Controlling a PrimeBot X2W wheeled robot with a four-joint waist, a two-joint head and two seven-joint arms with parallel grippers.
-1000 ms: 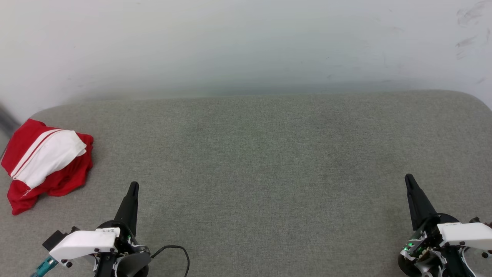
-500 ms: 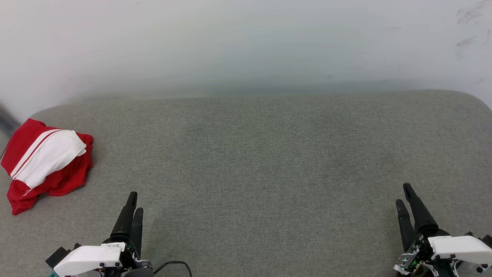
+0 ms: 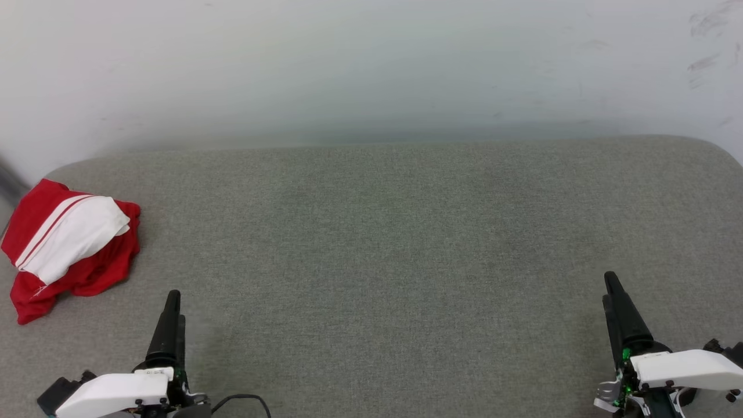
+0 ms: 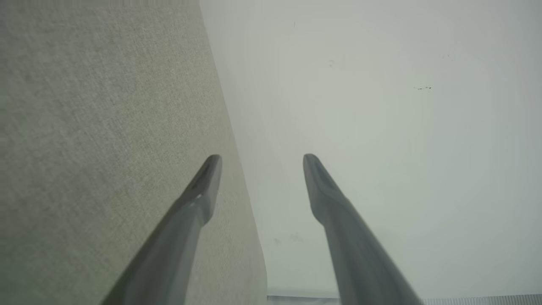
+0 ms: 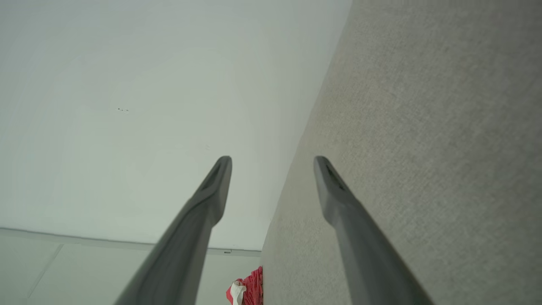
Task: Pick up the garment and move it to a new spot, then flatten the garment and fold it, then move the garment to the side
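Observation:
The garment [image 3: 69,247] lies crumpled at the far left edge of the grey padded table [image 3: 383,232], red with a white sleeve and a red stripe on top. A small red and white bit of the garment [image 5: 245,291] shows low in the right wrist view. My left gripper [image 3: 173,303] sits low at the near left, to the right of the garment and clear of it. In the left wrist view the left gripper [image 4: 258,163] is open and holds nothing. My right gripper [image 3: 609,287] is at the near right; the right wrist view shows the right gripper [image 5: 273,165] open and holding nothing.
A pale wall [image 3: 371,64] rises right behind the table's far edge. A dark cable [image 3: 244,400] loops by the left wrist. The table has rounded far corners, and a pale wall [image 5: 63,271] shows beyond its left side in the right wrist view.
Both grippers went from shut to open. Both arms sank a little, and the left gripper also shifted left.

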